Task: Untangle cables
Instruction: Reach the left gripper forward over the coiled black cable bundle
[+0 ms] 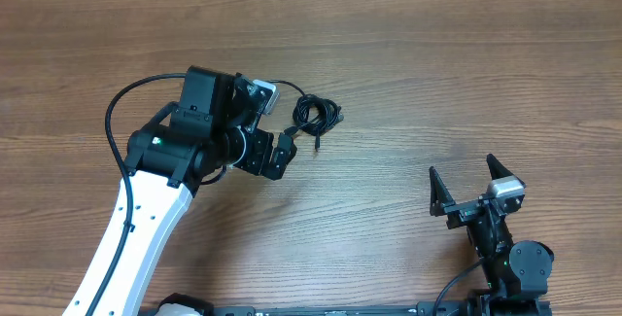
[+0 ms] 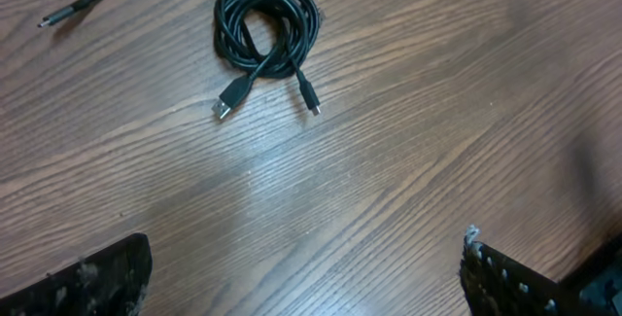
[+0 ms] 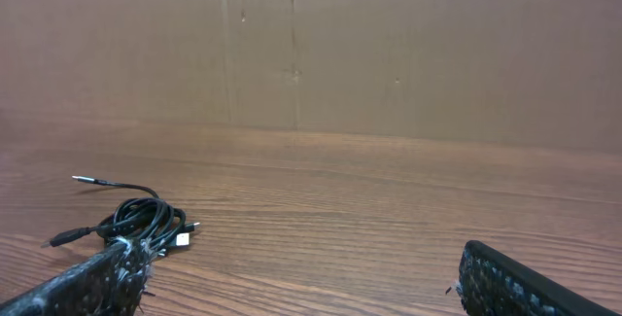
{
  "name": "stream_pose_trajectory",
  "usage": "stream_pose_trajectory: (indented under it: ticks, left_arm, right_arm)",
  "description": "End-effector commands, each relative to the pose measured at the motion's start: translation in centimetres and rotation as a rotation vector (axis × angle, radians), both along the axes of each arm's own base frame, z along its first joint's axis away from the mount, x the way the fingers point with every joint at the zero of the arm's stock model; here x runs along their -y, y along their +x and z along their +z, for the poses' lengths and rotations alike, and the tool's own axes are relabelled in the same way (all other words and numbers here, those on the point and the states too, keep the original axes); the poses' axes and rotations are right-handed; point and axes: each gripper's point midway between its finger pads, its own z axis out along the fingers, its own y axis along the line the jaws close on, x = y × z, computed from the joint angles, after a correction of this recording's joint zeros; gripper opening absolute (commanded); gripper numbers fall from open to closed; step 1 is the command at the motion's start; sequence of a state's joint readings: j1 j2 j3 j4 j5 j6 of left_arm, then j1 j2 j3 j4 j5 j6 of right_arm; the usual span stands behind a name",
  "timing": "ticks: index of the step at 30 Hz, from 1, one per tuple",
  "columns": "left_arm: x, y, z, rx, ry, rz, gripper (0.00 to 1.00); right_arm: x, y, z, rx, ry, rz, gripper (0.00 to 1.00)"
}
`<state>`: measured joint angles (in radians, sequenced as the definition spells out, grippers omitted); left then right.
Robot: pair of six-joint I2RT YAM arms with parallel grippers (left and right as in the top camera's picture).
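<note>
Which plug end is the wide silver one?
The USB plug beside the coiled cables, left of the thin plug in the left wrist view; it alone has a broad silver tip.

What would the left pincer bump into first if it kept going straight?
The left pincer probably hits bare table first, just short of the cables; depth is unclear.

Wide-open left hand [image 2: 306, 258], stretched forward — open right hand [image 1: 463, 182], tucked back.
</note>
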<state>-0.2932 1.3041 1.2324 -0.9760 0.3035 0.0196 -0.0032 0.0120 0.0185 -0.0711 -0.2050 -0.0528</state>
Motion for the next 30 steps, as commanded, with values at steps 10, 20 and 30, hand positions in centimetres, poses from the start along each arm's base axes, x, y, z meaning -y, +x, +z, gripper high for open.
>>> stream_pose_trajectory:
  ticks: [10,20,30]
  left_arm:
    - [1.1,2.7,-3.1,-0.164,-0.01,0.091,1.0]
    - [2.1,8.2,-4.6,-0.186,0.106,0.179,1.0]
    - [1.2,11.0,-11.1,-0.269,0.251,0.347,1.0]
  right_arm:
    - [0.0,0.0,-0.2,0.005,-0.004,-0.002,1.0]
    - [0.0,0.0,-0.2,0.005,-0.004,-0.002,1.0]
    - [0.0,0.0,-0.2,0.005,-0.004,-0.002,1.0]
